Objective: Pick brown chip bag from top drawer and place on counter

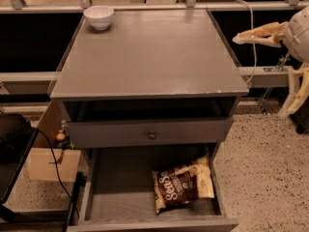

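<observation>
The brown chip bag (184, 183) lies flat on the floor of the open lower drawer (121, 197), at its right side, with white "Sea Sa" lettering facing up. The counter (149, 57) is the grey cabinet top above it. My gripper (258, 76) is at the right edge of the view, beside the counter's right edge and well above the bag. It is open and empty: one cream finger (258, 34) points left toward the counter and the other (295, 93) hangs down.
A white bowl (99, 17) stands at the counter's far left corner. A closed drawer front with a small knob (152, 135) sits between counter and open drawer. A cardboard box (50, 161) and a black cable (55, 170) lie on the left floor. A metal rail (270, 76) runs behind.
</observation>
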